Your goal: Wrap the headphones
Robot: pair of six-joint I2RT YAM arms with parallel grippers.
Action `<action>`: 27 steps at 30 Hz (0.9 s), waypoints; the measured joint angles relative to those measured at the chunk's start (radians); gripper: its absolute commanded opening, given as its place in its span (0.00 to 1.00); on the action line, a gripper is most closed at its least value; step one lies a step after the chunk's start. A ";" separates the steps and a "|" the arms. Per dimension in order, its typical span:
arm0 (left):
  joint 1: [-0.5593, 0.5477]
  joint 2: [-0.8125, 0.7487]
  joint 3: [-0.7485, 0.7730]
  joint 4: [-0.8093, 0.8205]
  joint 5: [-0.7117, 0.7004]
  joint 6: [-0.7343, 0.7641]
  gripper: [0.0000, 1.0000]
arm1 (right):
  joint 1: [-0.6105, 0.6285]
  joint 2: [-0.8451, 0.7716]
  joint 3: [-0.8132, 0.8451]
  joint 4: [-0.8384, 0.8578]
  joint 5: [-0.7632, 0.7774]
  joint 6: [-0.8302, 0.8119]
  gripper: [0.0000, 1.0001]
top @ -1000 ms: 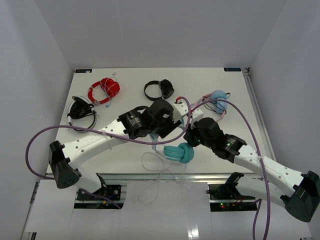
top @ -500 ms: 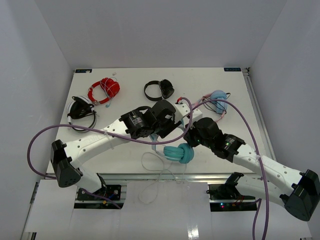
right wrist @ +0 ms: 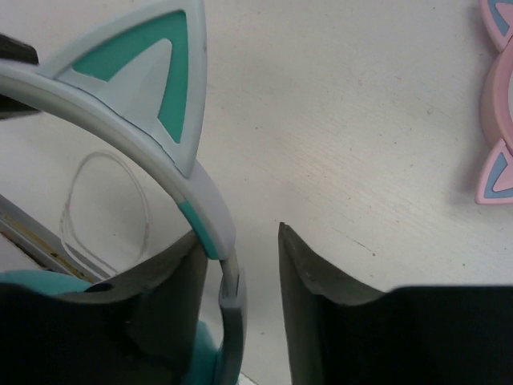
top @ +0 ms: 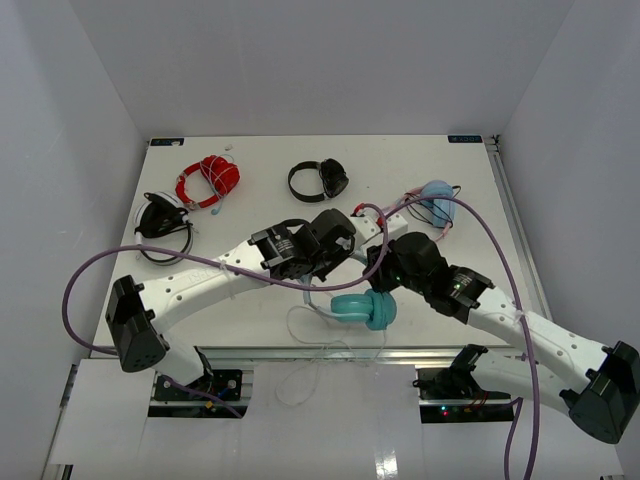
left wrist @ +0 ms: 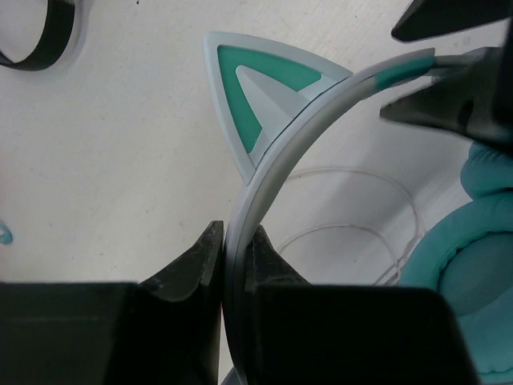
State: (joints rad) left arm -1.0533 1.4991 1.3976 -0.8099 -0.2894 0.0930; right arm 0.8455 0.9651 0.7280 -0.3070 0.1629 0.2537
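Left hand [left wrist: 234, 239]: clamped on the teal cat-ear headphones' [top: 352, 306] headband [left wrist: 264, 184].
Right hand [right wrist: 242, 234]: jaws apart, headband against one finger.
Cups [top: 380, 312]: by the desk's [top: 300, 150] near edge, midway along it.

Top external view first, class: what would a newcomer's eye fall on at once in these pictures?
The teal headphones near the front middle of the table stand out first. In the left wrist view the left tool pinches their headband close to a teal cat ear; the right tool stands open around the band. At the back left lie bright red headphones.
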 measured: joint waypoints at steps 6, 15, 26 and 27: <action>-0.005 -0.036 -0.082 0.057 -0.053 -0.130 0.00 | 0.001 -0.089 0.036 -0.001 0.012 -0.003 0.75; -0.005 -0.157 -0.202 0.122 -0.322 -0.364 0.00 | 0.001 -0.211 0.077 0.016 0.027 0.021 0.85; -0.003 -0.332 -0.446 0.265 -0.645 -0.641 0.00 | 0.001 -0.212 -0.005 0.128 -0.015 0.128 0.96; -0.003 -0.340 -0.460 0.274 -0.660 -0.655 0.00 | 0.001 -0.214 -0.020 0.147 -0.020 0.141 0.96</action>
State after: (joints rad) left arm -1.0565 1.1593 0.9378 -0.5355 -0.9497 -0.5622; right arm 0.8467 0.7513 0.7078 -0.1599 0.1425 0.3946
